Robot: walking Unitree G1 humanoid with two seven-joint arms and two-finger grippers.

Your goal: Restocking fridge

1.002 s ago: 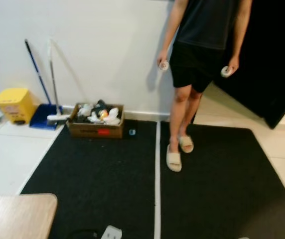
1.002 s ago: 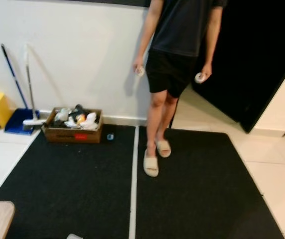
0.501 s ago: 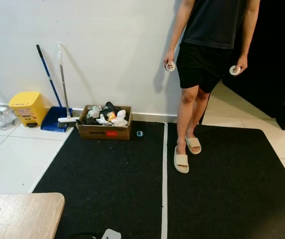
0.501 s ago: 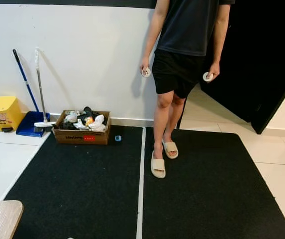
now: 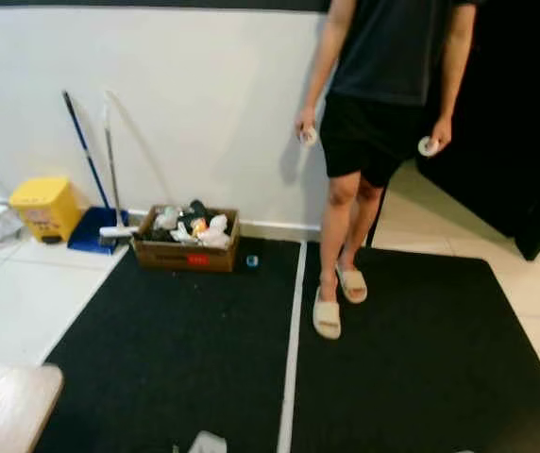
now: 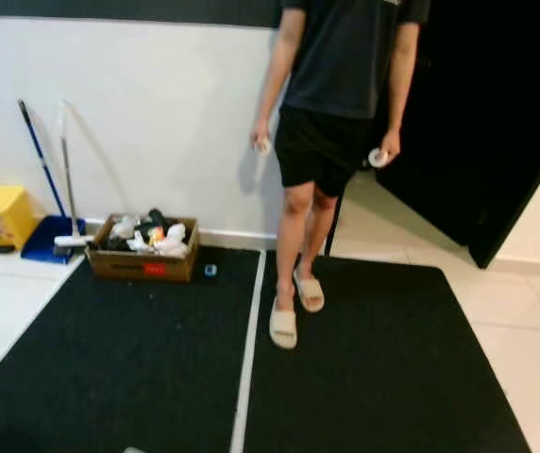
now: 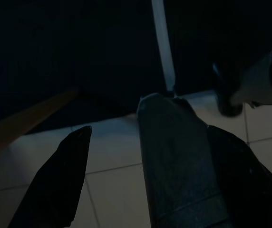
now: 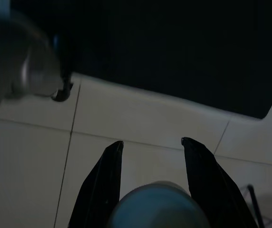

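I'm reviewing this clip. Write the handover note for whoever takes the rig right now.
Left gripper: low over floor tiles, dim view; a grey shape close by it, grip unclear.
Right gripper: low over tiles, a pale rounded shape by it, grip unclear.
Ahead: black mat, a person standing on it, cardboard box by the wall.
Done: no stocking step evident.
Left: reach the fridge and load it.

A person (image 5: 383,85) in dark shorts and beige slippers (image 5: 328,314) is standing on the black mat (image 5: 157,359), gripping a small white controller (image 5: 428,145) in each fist. Against the white wall, a cardboard box (image 5: 186,247) is brimming with clutter, a blue dustpan (image 5: 91,229) and a yellow bin (image 5: 45,207) sitting beside it.
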